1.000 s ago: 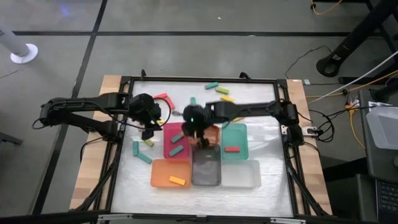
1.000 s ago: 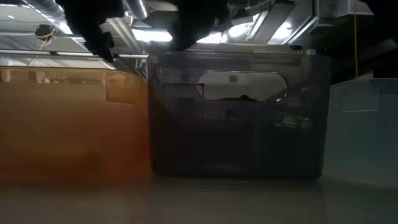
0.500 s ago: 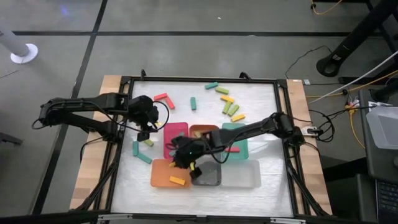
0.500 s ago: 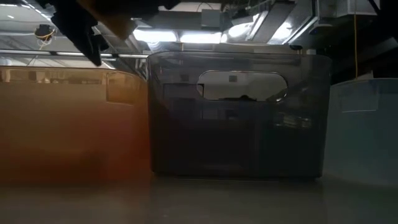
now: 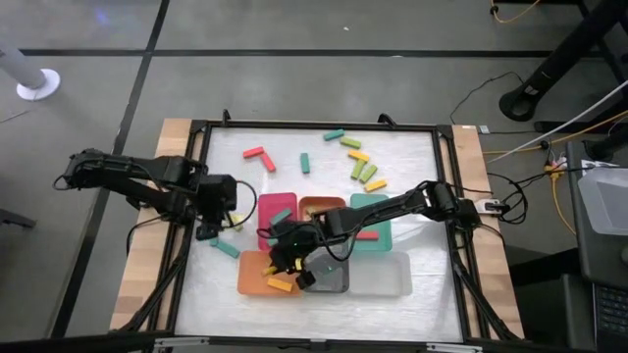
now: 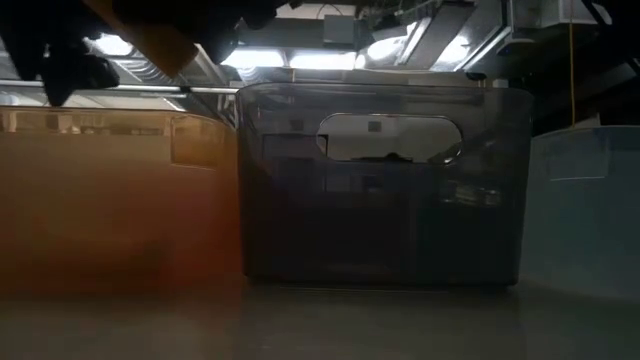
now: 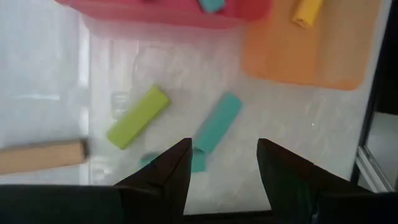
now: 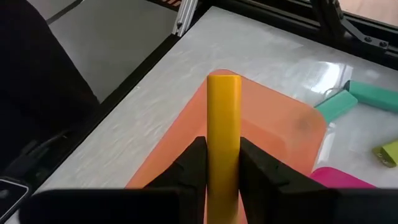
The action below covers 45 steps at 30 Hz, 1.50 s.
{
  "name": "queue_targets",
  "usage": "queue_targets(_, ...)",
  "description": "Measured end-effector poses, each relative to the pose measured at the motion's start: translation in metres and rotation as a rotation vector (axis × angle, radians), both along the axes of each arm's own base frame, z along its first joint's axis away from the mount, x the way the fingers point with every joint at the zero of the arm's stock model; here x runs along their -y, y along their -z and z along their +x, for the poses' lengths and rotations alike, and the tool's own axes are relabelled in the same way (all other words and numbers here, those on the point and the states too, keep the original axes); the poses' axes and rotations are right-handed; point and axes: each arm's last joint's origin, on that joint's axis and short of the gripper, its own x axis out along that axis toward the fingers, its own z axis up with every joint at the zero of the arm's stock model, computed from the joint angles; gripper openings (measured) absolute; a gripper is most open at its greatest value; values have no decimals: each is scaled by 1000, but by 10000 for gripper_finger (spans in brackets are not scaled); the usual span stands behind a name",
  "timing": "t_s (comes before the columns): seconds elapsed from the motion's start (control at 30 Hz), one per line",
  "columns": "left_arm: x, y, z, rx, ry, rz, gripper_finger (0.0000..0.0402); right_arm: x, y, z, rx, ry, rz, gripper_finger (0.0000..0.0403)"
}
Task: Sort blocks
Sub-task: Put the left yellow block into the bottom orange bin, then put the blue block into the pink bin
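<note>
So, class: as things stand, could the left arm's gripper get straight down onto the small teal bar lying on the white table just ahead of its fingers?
Probably yes. The left gripper is open above the teal bar, nothing covers it, and the lime green bar lies clear beside it.

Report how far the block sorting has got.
Done: one yellow block lies in the orange tray, and a red block in the teal tray.
In hand: the right hand holds another yellow block over the orange tray.
Left: loose blocks on the table; the left hand hovers open over a teal block.
</note>
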Motion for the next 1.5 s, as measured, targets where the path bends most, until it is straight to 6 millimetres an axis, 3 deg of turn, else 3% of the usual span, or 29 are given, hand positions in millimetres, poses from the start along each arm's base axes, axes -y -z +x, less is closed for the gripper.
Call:
queue_targets(0.2,21,19,-2,-16,76,-15,170,6,1,1,-33,16,39,82)
queue_targets(0.57,44,64,-1,76,215,-17,170,7,3,-1,-63,-2,48,178)
queue_targets(0.93,45,102,-12,84,279,79,170,9,-3,-5,-61,10,8,176)
queue_targets(1.2,47,120,-16,92,277,109,170,24,-17,-7,-90,86,-43,170)
queue_targets(1.5,50,136,-11,6,280,164,170,55,-62,-13,-153,204,-113,170)
